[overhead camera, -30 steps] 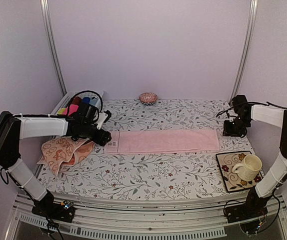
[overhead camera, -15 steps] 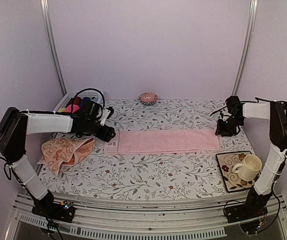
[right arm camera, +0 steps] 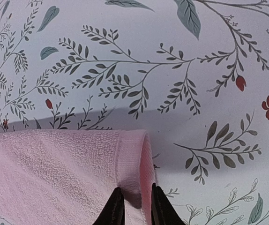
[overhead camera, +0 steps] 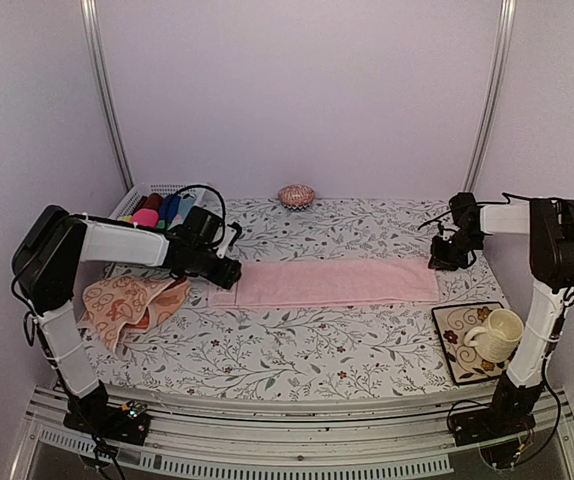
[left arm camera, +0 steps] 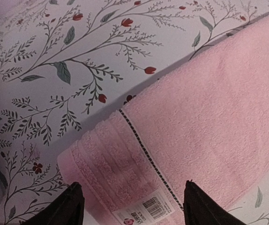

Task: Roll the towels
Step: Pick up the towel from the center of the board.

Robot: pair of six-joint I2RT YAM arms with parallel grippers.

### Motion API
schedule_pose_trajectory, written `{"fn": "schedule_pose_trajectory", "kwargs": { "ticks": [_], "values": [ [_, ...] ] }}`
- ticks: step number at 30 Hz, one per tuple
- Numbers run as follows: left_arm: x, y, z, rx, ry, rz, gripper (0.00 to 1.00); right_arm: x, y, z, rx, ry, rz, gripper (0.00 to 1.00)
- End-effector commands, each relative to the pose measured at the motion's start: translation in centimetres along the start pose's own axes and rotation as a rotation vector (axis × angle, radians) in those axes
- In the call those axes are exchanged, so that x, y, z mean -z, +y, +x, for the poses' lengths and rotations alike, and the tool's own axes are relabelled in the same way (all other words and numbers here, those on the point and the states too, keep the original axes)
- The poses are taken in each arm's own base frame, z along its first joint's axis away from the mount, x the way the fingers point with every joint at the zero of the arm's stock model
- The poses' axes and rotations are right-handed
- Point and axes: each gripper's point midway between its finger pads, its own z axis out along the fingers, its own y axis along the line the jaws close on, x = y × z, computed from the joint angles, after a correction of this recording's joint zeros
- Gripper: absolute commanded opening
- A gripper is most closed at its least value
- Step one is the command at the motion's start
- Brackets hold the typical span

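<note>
The plain pink towel (overhead camera: 332,282) lies flat, stretched left to right across the middle of the table. My left gripper (overhead camera: 229,272) hangs open over its left end; in the left wrist view (left arm camera: 132,211) the jaws straddle the banded hem and label of the towel (left arm camera: 195,108). My right gripper (overhead camera: 437,262) is at the towel's far right corner; in the right wrist view (right arm camera: 137,213) the jaws are closing on the raised hem of the pink towel (right arm camera: 69,164). The peach patterned towel (overhead camera: 132,303) lies crumpled at the left, below my left arm.
A white basket (overhead camera: 130,200) with bright rolled cloths stands at the back left. A small patterned round object (overhead camera: 296,195) sits at the back centre. A cream cup (overhead camera: 497,335) stands on a patterned tray (overhead camera: 454,345) at the front right.
My left gripper has moved right onto the pink towel's left end. My right gripper has moved left onto the towel's far right corner.
</note>
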Motion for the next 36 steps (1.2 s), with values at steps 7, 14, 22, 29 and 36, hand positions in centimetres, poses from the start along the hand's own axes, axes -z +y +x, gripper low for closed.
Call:
{"fn": "schedule_pose_trajectory", "kwargs": {
  "ticks": [7,14,22,29,36],
  "values": [
    [-0.8,-1.2,1.5,-0.04,0.042,-0.032,0.71,-0.4,0.7,-1.4,-0.001,-0.018,-0.052,0.07],
    [-1.1,-1.3,2.4,-0.071,0.072,-0.056,0.71,-0.3,0.3,-1.6,-0.008,-0.019,-0.04,0.02],
    [-1.5,-1.3,3.9,-0.101,0.115,-0.082,0.72,0.2,-0.2,-3.0,-0.003,-0.057,-0.004,0.02],
    [-1.4,-1.7,4.2,-0.111,0.12,-0.076,0.73,-0.4,-0.6,-2.9,0.001,-0.045,0.011,0.04],
    [-0.4,-1.6,1.8,-0.1,0.069,-0.08,0.79,1.0,-0.7,-2.2,0.006,-0.034,0.02,0.36]
  ]
}}
